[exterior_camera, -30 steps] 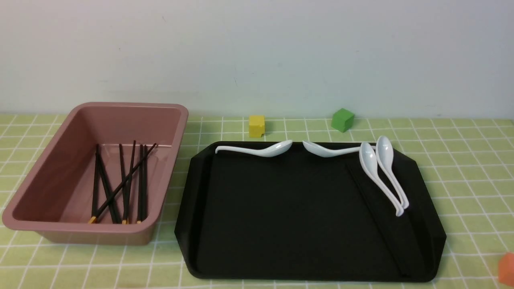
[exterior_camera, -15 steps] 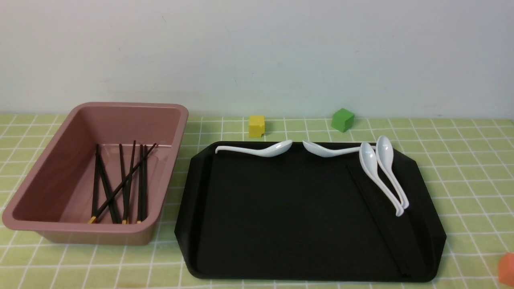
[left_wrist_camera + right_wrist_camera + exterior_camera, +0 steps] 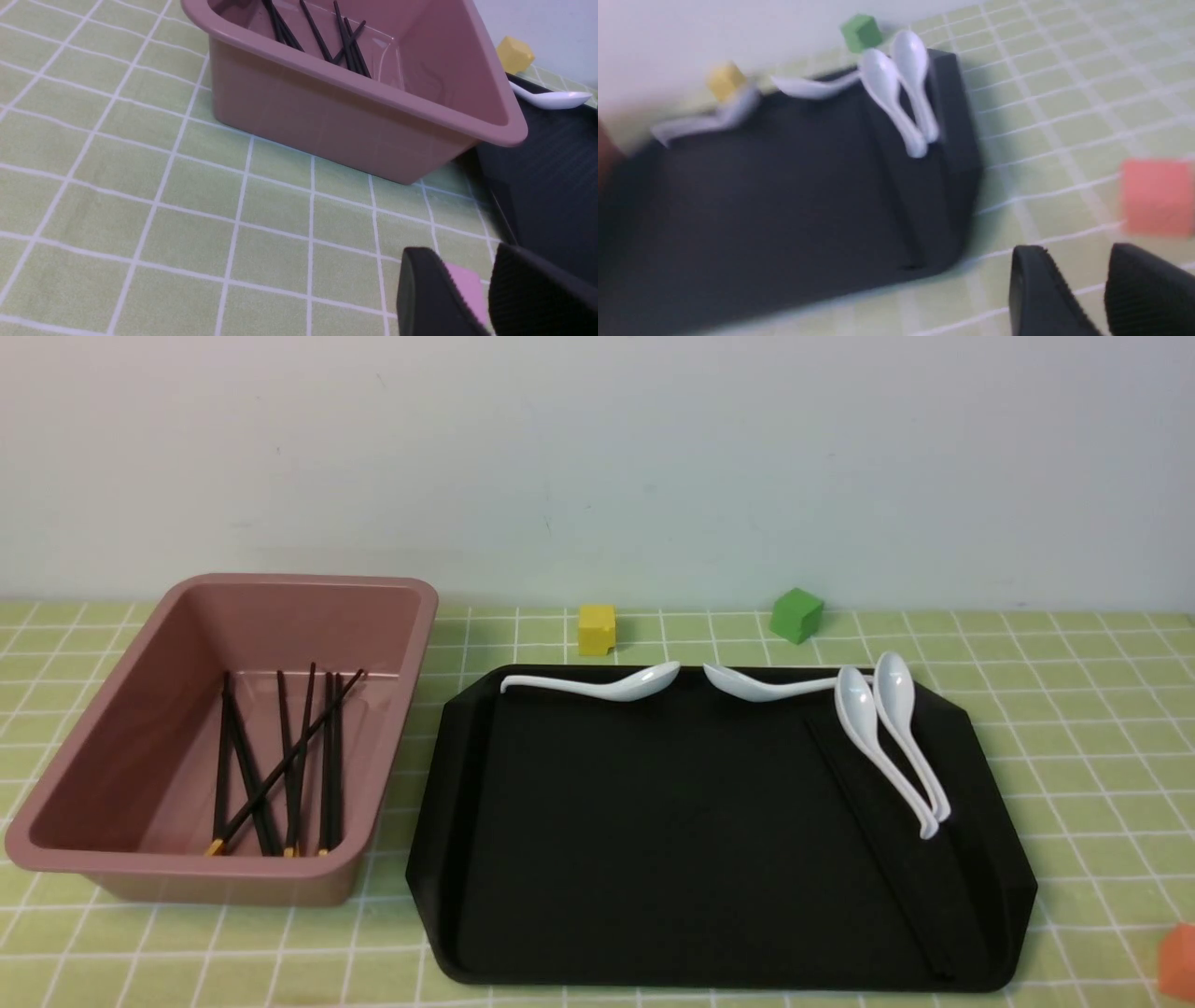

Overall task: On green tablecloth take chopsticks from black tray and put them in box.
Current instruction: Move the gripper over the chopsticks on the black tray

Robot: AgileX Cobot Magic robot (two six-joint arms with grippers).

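On the green tablecloth (image 3: pixel 1102 756) the black tray (image 3: pixel 653 821) lies centre-right and the pink box (image 3: pixel 299 583) stands at the left. Several chopsticks (image 3: pixel 289 775) lie inside the box. One more pair of chopsticks (image 3: pixel 875 849) lies slantwise on the tray's right part, hard to see against the black. Neither gripper shows in the front view. My left gripper (image 3: pixel 467 266) is open over the cloth beside the box (image 3: pixel 327 116) and the tray's corner (image 3: pixel 551 186). My right gripper (image 3: pixel 1078 266) is open and empty over the cloth beside the tray (image 3: pixel 761 196); that view is blurred.
Several white spoons (image 3: pixel 887 747) lie along the tray's far and right sides. A yellow cube (image 3: pixel 597 629) and a green cube (image 3: pixel 796 614) sit behind the tray. An orange cube (image 3: pixel 1178 959) lies at the right edge. A pink cube (image 3: pixel 462 284) shows between the left fingers.
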